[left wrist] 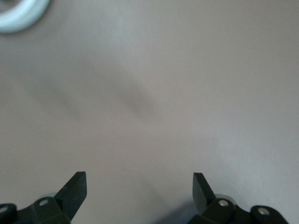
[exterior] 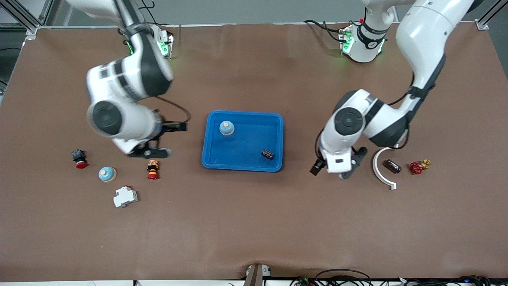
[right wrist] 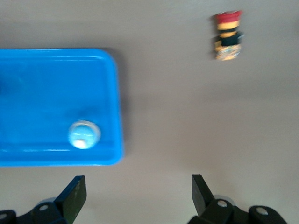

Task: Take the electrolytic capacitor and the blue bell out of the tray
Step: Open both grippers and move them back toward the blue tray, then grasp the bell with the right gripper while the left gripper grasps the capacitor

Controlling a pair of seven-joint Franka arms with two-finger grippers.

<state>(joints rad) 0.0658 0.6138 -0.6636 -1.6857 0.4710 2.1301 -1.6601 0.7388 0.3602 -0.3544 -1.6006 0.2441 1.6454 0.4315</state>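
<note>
- Looking down from the front view, the tray (exterior: 243,141) lies mid-table between the two arms, within reach of either. In it, the blue bell (exterior: 226,128) sits in the corner toward the bases and the right arm's end, and the electrolytic capacitor (exterior: 268,154) lies near the rim closer to the front camera, toward the left arm's end. Both are yet to be taken out.
- The bell is a pale-blue dome with a tan knob on top; the capacitor is a short dark cylinder lying on its side.
- The right gripper (exterior: 152,147) hangs over bare table beside the tray, above a red-and-yellow push button (exterior: 152,169); the left gripper (exterior: 337,165) is over bare table at the tray's left-arm end, beside a white curved piece (exterior: 383,169).
- In the left wrist view, the left gripper (left wrist: 139,189) has its jaws spread wide with nothing between them, only brown table (left wrist: 177,93) below, and is moving.
- In the right wrist view, the right gripper (right wrist: 138,191) is likewise wide open and empty. The tray (right wrist: 117,93) and bell (right wrist: 84,134) show close ahead, so I judge this arm is lined up to take the bell first.
</note>
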